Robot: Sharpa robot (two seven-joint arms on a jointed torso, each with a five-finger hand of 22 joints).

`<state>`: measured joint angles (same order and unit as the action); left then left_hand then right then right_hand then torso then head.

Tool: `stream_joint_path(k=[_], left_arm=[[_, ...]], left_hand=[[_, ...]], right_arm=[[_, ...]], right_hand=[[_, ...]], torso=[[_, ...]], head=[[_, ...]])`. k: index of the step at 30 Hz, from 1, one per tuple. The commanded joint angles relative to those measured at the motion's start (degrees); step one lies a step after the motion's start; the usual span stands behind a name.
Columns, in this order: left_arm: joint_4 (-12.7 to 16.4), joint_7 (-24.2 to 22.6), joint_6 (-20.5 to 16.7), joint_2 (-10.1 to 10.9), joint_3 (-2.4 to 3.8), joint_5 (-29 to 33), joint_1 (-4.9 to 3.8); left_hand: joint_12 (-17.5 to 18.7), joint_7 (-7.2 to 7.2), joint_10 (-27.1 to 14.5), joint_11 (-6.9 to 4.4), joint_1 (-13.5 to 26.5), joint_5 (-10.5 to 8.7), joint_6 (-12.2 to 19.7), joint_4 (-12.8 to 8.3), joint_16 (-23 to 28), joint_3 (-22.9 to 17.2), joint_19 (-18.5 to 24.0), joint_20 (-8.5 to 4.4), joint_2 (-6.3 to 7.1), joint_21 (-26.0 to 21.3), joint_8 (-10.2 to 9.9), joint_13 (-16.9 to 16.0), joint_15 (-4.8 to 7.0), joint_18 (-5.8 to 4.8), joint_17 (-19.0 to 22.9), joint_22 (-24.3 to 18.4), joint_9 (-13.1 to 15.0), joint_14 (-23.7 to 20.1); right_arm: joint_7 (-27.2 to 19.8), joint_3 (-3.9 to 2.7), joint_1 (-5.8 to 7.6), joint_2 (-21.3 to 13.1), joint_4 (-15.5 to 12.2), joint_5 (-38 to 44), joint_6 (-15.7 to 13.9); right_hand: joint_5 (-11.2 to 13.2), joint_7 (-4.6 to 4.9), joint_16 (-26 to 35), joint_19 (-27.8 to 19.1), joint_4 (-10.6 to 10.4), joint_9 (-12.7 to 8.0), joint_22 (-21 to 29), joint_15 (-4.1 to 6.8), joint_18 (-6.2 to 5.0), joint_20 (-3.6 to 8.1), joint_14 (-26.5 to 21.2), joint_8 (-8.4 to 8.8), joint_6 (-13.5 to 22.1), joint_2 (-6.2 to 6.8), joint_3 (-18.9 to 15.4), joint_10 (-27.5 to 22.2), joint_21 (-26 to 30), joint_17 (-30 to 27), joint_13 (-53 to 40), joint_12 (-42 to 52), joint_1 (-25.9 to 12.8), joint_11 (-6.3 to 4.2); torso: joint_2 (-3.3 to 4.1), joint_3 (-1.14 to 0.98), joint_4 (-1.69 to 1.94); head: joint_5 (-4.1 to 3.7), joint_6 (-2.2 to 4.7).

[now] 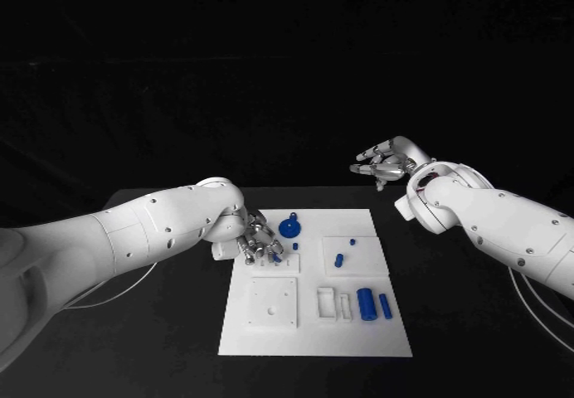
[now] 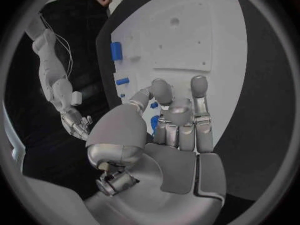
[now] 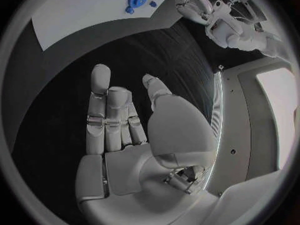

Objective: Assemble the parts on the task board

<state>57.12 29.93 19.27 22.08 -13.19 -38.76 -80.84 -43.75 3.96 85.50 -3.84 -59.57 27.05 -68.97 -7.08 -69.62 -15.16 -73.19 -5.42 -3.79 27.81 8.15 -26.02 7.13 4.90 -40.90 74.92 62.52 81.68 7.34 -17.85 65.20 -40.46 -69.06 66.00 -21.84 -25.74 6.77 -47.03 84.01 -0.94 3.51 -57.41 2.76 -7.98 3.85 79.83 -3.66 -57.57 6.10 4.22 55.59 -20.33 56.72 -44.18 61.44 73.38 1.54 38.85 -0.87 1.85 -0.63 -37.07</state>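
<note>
Nearest us lies the flat white task board (image 1: 313, 336) on the matte black table (image 1: 466, 332), with a thick blue cylinder (image 1: 367, 303) and a slim blue peg (image 1: 385, 305) near its front right. Further back, our metallic left hand (image 1: 255, 241) reaches down to the board's left side, fingers bent; we cannot tell whether it holds anything. A round blue disc (image 1: 289, 227) sits beyond. Farthest, our right hand (image 1: 385, 164) hovers off the board, fingers spread and holding nothing.

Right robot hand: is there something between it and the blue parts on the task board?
Nothing visible. The right robot hand is raised beyond the task board's far right corner, holding nothing; only bare black table lies between.
</note>
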Motion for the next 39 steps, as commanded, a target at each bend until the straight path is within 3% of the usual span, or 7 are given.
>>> stream_joint_path(k=[1,11,29,39], left_arm=[[-1.01,0.77,5.15,-0.66,0.05,0.78,-0.22],[-3.7,0.99,6.91,-2.84,0.0,-2.75,-0.43],[-4.24,0.17,4.97,-3.96,-0.09,-8.07,-0.41],[-4.7,-0.29,5.2,-4.39,-0.16,-8.79,-0.32]], left_hand=[[-0.06,-7.25,1.1,-1.79,-2.05,0.27,-7.9,-1.74,-0.07,-1.37,0.24,0.31,-1.8,-0.28,-0.01,0.07,0.03,-0.82,-0.11,1.13,0.09,-0.38],[-0.14,-7.26,1.1,-1.79,-2.01,0.26,-7.95,-1.92,-0.22,-1.35,0.27,0.25,-1.84,-0.19,-0.02,0.05,0.02,-0.88,-0.3,1.14,0.14,-0.34],[-0.3,-7.3,1.09,-1.87,-1.99,0.31,-7.96,-2.07,-0.49,-1.29,0.21,0.1,-1.88,0.0,0.0,0.02,0.09,-1.0,-0.51,1.13,0.35,-0.27],[-0.36,-7.3,1.09,-1.87,-1.98,0.25,-7.91,-2.09,-0.57,-1.27,0.22,0.05,-1.89,0.04,0.0,0.05,0.09,-1.05,-0.52,1.12,0.51,-0.28]], right_arm=[[-0.47,-0.02,-0.05,0.12,0.03,0.05,0.79],[-0.45,-0.02,-0.1,0.41,0.1,0.05,0.81],[-0.5,-0.02,-0.13,0.51,-0.09,0.05,0.76],[-0.53,-0.02,-0.16,0.67,-0.08,0.05,0.76]], right_hand=[[-0.24,0.07,0.35,1.93,0.04,0.02,-0.09,-0.03,-0.76,-0.1,-0.37,0.14,0.04,-0.07,0.24,-0.22,0.23,-0.04,0.05,0.21,-0.44,-0.2],[-0.24,0.07,0.35,1.93,0.04,0.02,-0.09,-0.03,-0.76,-0.1,-0.37,0.14,0.04,-0.07,0.24,-0.22,0.23,-0.04,0.05,0.21,-0.44,-0.2],[-0.24,0.07,0.35,1.93,0.04,0.02,-0.09,-0.03,-0.76,-0.1,-0.37,0.14,0.04,-0.07,0.24,-0.22,0.23,-0.04,0.05,0.21,-0.44,-0.2],[-0.24,0.07,0.35,1.93,0.04,0.02,-0.09,-0.03,-0.76,-0.1,-0.37,0.14,0.04,-0.07,0.24,-0.22,0.23,-0.04,0.05,0.21,-0.44,-0.2]], torso=[[-0.04,-0.05,0.03],[-0.11,-0.04,0.13],[-0.07,0.06,0.14],[-0.05,0.0,0.15]], head=[[-0.08,-0.15],[-0.14,-0.47],[-0.26,-0.73],[-0.33,-0.9]])
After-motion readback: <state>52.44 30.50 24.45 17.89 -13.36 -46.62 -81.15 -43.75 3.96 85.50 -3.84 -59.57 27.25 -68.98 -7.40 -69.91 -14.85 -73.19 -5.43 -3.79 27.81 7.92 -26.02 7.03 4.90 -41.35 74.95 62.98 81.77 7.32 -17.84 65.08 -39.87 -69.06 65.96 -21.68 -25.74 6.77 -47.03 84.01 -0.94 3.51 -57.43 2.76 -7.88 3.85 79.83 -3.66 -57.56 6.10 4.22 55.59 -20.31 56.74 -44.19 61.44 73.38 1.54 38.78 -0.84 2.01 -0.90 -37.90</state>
